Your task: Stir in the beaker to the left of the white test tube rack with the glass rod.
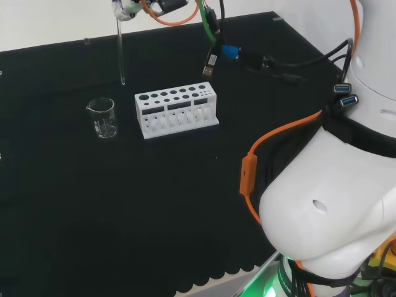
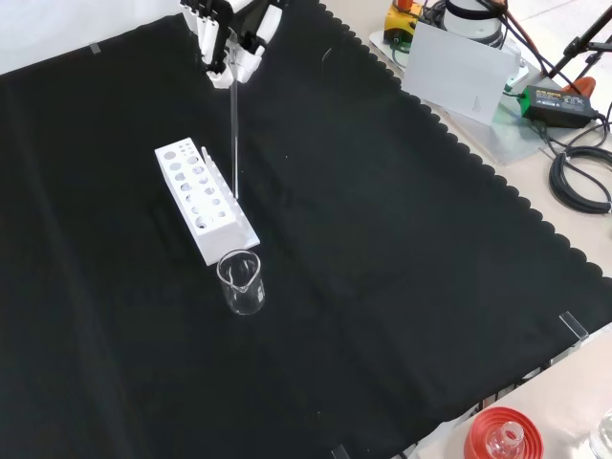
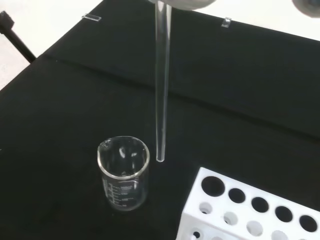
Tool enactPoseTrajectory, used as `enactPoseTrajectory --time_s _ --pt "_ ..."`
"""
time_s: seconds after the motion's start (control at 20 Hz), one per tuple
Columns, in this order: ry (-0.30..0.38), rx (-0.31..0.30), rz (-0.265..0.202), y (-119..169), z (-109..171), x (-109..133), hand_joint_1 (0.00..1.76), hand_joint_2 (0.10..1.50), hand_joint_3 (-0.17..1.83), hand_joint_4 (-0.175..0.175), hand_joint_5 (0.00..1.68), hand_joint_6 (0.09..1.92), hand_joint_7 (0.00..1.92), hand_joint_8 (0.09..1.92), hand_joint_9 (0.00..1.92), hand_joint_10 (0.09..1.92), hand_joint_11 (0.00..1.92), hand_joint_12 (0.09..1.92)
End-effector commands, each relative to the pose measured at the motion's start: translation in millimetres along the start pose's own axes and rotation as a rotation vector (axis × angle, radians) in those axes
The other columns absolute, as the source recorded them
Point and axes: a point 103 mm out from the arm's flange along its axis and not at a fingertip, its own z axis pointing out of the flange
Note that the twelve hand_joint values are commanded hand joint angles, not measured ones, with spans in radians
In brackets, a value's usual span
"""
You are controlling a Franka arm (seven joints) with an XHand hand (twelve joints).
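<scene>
Hand raised over the desk, glass rod hanging straight down from it.

At the front view's top the hand (image 2: 232,38) has its fingers curled round the top of the glass rod (image 2: 234,134), whose tip hangs in the air above the black cloth (image 2: 402,249), outside the beaker (image 1: 103,117). The beaker stands upright just left of the white test tube rack (image 1: 176,111) in the head view. A red ribbed ring (image 2: 502,435) sits past the cloth's near edge.

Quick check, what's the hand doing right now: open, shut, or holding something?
Hand: shut on the glass rod, which hangs upright, its tip above the cloth and outside the beaker.
</scene>
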Motion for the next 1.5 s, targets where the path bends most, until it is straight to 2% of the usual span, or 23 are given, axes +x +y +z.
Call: enactPoseTrajectory --time_s 0.05,0.6,0.95,1.5 --pt "-0.015 -0.001 -0.030 16.2 -6.9 24.7 1.20 1.13 -0.17 -0.175 1.13 0.79 1.60 0.60 1.81 0.30 1.66 0.53" --pt "-0.020 -0.015 -0.076 23.7 -17.6 48.2 1.20 1.13 -0.17 -0.175 1.13 0.79 1.61 0.60 1.81 0.30 1.66 0.53" --pt "-0.020 -0.007 -0.111 31.1 -10.5 61.3 1.20 1.13 -0.17 -0.175 1.14 0.79 1.61 0.59 1.81 0.30 1.66 0.53" --pt "-0.027 0.006 -0.114 42.8 -1.3 55.0 1.20 1.12 -0.17 -0.175 1.14 0.79 1.61 0.59 1.82 0.30 1.66 0.53"
